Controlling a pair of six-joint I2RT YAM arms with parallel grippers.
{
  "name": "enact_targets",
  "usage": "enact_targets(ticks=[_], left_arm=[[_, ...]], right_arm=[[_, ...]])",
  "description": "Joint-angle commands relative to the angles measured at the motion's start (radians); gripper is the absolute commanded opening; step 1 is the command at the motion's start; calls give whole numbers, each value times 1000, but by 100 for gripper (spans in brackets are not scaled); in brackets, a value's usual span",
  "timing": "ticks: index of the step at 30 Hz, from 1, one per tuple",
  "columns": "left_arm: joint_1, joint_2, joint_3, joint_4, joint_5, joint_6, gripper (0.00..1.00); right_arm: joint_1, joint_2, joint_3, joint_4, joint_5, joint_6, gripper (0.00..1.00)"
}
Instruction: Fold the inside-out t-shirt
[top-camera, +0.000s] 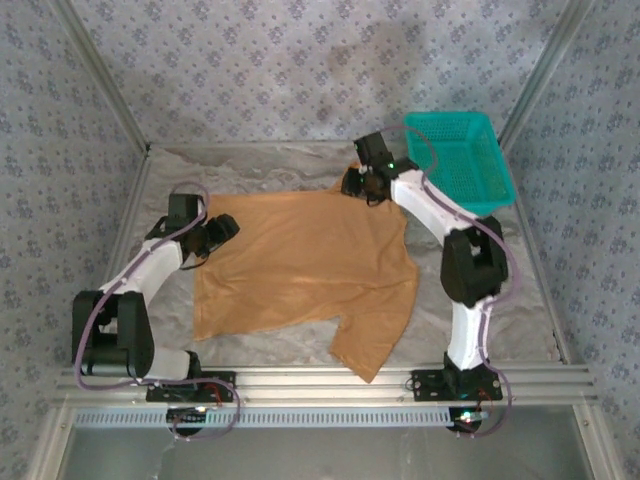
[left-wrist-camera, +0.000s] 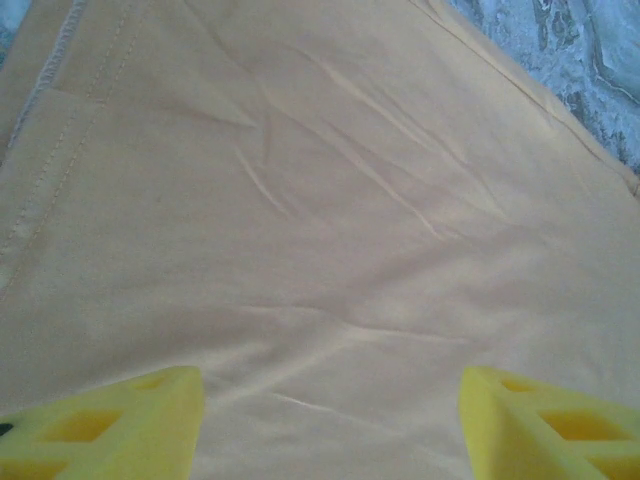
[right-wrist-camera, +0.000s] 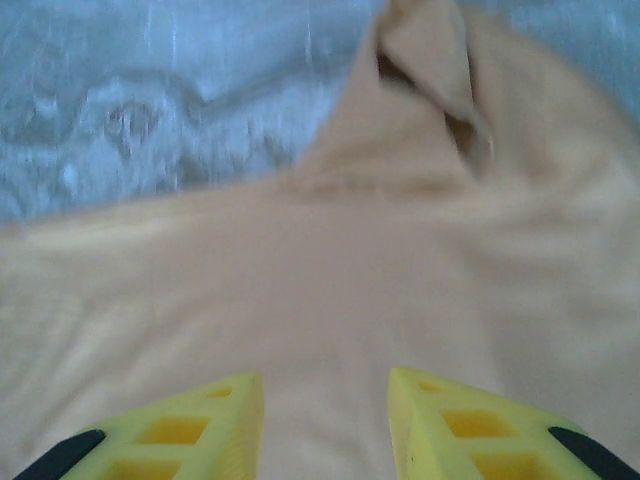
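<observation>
no legible text, no readable labels or signs

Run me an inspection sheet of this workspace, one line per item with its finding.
Surface: grey-white marbled table top, flat.
Job's things: plain tan short-sleeved cloth t-shirt, spread flat mid-table.
Clutter: teal plastic mesh basket at the far right corner.
Grippers: left gripper over the shirt's left edge, fingers wide apart; right gripper at its far edge, fingers parted less; neither visibly pinching cloth.
Cables: purple cables along both arms, off the shirt.
Surroundings: patterned walls, metal frame rail.
</observation>
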Motion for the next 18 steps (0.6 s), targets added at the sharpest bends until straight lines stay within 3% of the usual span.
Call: enact_targets(ticks=[1,8,15,18], left_arm=[[6,15,9,12,6,1,67],[6,59,41,21,47,15,64],[6,78,40,20,53,18,62],[6,83,39,25,61,14,61]], right_arm=[[-27,201,204,-111,25,-89,38],[-53,433,488,-187,15,-155,41],[-66,487,502,-160,13,-162,42],[-66,494,527,-187,20,-172,51]])
